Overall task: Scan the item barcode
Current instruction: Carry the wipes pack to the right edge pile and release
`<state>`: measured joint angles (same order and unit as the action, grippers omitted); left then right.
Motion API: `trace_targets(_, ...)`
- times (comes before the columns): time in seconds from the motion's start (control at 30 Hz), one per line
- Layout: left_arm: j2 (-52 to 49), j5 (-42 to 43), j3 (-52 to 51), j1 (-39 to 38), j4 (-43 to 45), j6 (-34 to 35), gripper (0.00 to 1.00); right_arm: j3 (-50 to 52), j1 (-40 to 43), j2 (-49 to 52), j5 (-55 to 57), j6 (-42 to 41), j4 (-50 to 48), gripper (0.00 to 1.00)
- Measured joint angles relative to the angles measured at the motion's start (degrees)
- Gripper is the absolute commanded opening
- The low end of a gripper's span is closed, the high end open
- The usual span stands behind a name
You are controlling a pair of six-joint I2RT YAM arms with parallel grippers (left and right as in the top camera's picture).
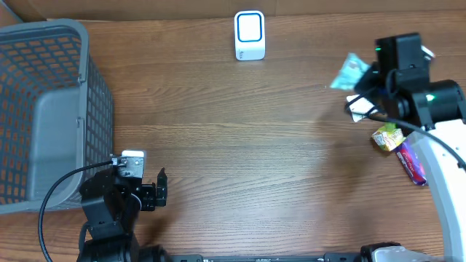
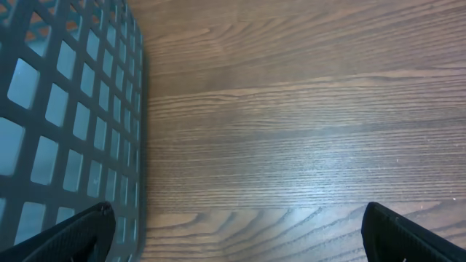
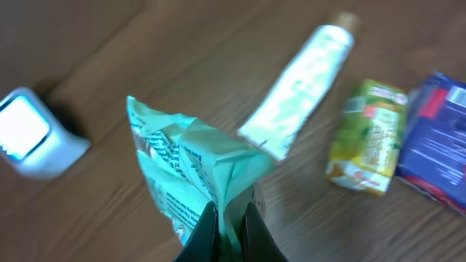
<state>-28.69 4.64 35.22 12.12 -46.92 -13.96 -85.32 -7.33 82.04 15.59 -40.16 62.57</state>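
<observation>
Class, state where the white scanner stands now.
Overhead, the white scanner stands at the table's far edge near the middle, between the grey basket on the left and the teal packet in the right gripper.

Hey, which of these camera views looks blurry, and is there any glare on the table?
Right wrist view: soft all over, the white squeeze tube and yellow-green carton smeared; the crinkled teal plastic packet pinched in the fingers is only slightly crisper. Left wrist view: crisp grain, a pale sheen across the brown wooden table. Overhead view: sharp, evenly lit.
</observation>
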Motion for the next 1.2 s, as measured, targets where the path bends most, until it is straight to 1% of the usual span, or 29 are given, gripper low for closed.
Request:
trace_targets(0.2, 0.0, 0.0, 0.0, 0.0, 0.0, 0.0, 1.0, 12.9, 10.3, 0.5, -0.7, -4.6, -13.3, 0.04)
trace_targets(0.27, 0.0, 0.0, 0.0, 0.0, 0.0, 0.0, 1.0, 15.8, 12.7, 1.2, -1.0, -5.9, -15.2, 0.04)
trace_targets(0.3, 0.0, 0.0, 0.0, 0.0, 0.0, 0.0, 0.99, 16.7, 13.6, 1.6, -1.2, -6.4, -15.7, 0.1)
trace_targets(0.33, 0.0, 0.0, 0.0, 0.0, 0.0, 0.0, 1.0, 17.8, 14.6, 2.2, -1.3, -6.9, -16.1, 0.2)
trace_targets(0.37, 0.0, 0.0, 0.0, 0.0, 0.0, 0.0, 1.0, 18.4, 15.4, 2.8, -1.4, -7.7, -16.2, 0.33)
trace_targets(0.4, 0.0, 0.0, 0.0, 0.0, 0.0, 0.0, 1.0, 18.6, 16.2, 3.5, -1.6, -8.3, -16.4, 0.5)
trace_targets(0.47, 0.0, 0.0, 0.0, 0.0, 0.0, 0.0, 1.0, 18.7, 17.0, 4.1, -1.9, -8.2, -16.6, 0.59)
trace_targets(0.53, 0.0, 0.0, 0.0, 0.0, 0.0, 0.0, 1.0, 18.7, 17.5, 4.1, -3.0, -8.5, -16.7, 0.72)
trace_targets(0.6, 0.0, 0.0, 0.0, 0.0, 0.0, 0.0, 1.0, 18.7, 17.7, 4.0, -4.7, -8.3, -16.8, 0.78)
trace_targets(0.77, 0.0, 0.0, 0.0, 0.0, 0.0, 0.0, 0.99, 16.6, 17.8, 3.2, -9.7, -4.9, -13.6, 0.8)
trace_targets(0.9, 0.0, 0.0, 0.0, 0.0, 0.0, 0.0, 1.0, 10.1, 17.7, -0.5, -14.4, 0.7, -7.5, 0.82)
trace_targets(1.0, 0.0, 0.0, 0.0, 0.0, 0.0, 0.0, 0.99, 3.9, 17.3, -5.1, -19.5, 6.3, -1.7, 0.95)
trace_targets(1.07, 0.0, 0.0, 0.0, 0.0, 0.0, 0.0, 0.99, 0.2, 16.6, -8.5, -23.1, 9.9, 3.4, 1.0)
trace_targets(1.2, 0.0, 0.0, 0.0, 0.0, 0.0, 0.0, 1.0, -3.1, 14.8, -14.3, -27.5, 13.6, 12.0, 1.0)
